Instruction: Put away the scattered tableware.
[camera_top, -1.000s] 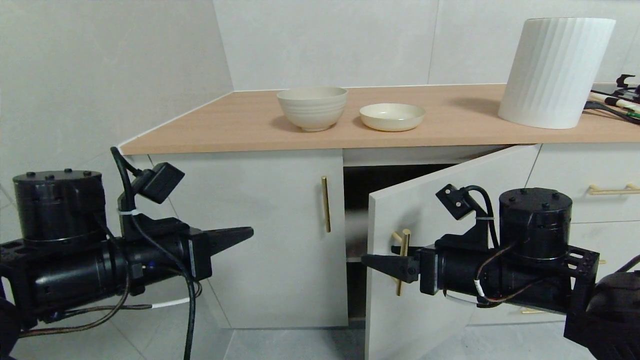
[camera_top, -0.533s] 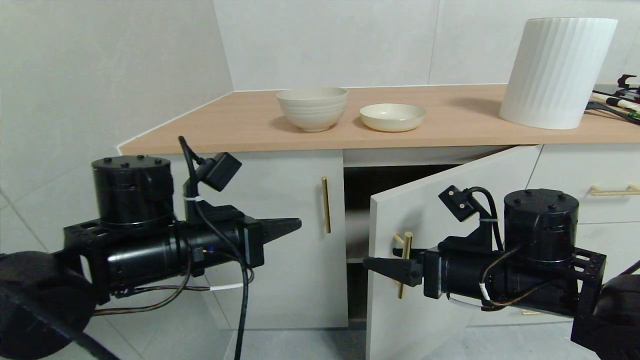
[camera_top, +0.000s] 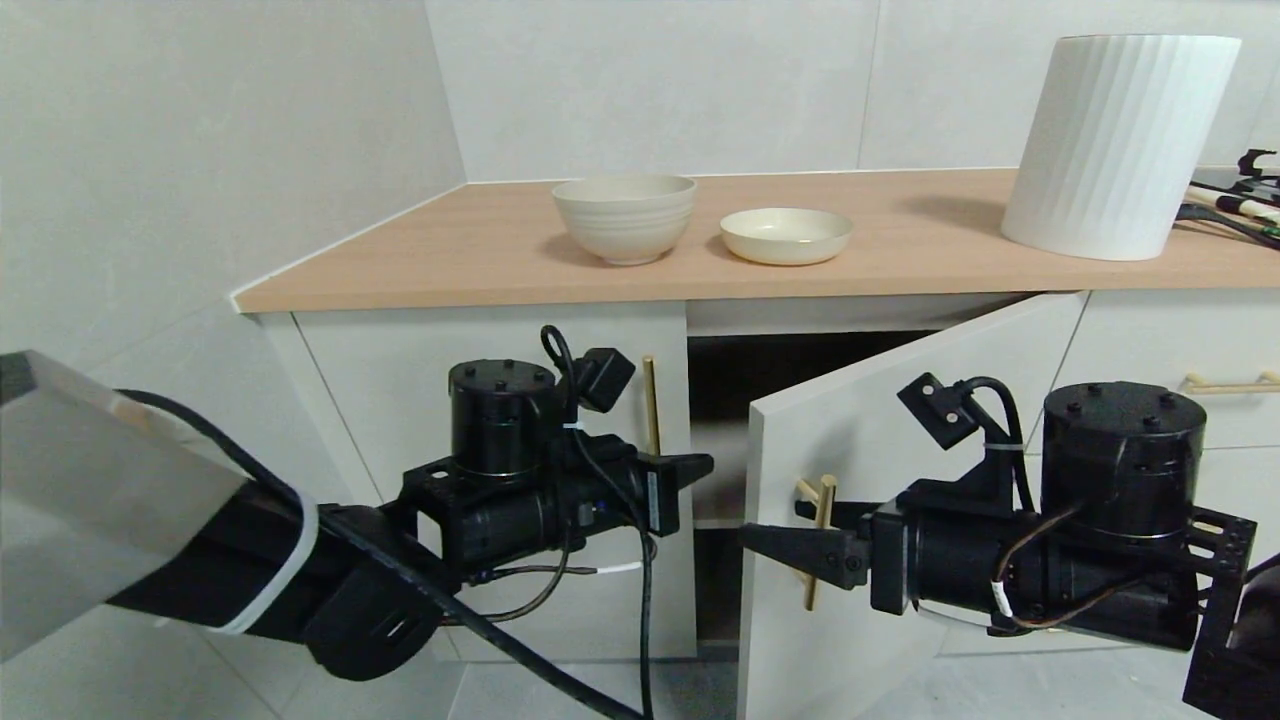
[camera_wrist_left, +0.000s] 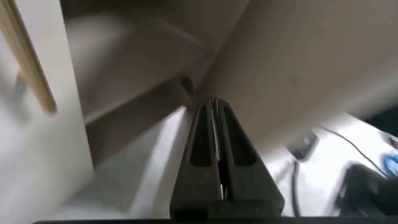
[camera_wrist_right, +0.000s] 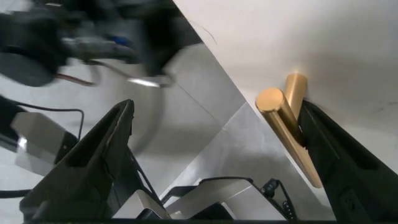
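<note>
Your tableware is up on the wood-grain countertop (camera_top: 450, 262). There's the deep bowl (camera_top: 624, 215): cream, round-bellied, matte, with faint ridges ringing its outer wall. Just to its right is the shallow dish (camera_top: 786, 234), paler and smoother, with a low rim and a slight sheen inside. The two stand near each other, not touching, both upright.

Farther right on the same top stands a tall white ribbed canister (camera_top: 1118, 145), widening toward its top.

Down below, both arms are at the cabinet. Your left gripper (camera_top: 702, 464) has its black tapered fingers pressed flat together with nothing between them. It points at the gap beside the closed door (camera_top: 560, 400), close to that door's slim brass bar (camera_top: 651, 405).

The open door (camera_top: 850, 430), a flat pale-grey panel, is swung out from a dark interior. Your right gripper (camera_wrist_right: 217, 107) is spread wide at its round brass handle (camera_wrist_right: 287, 134). In the right wrist view the handle sits between the fingers, tight against one of them, and the jaws are not clamped on it.
</note>
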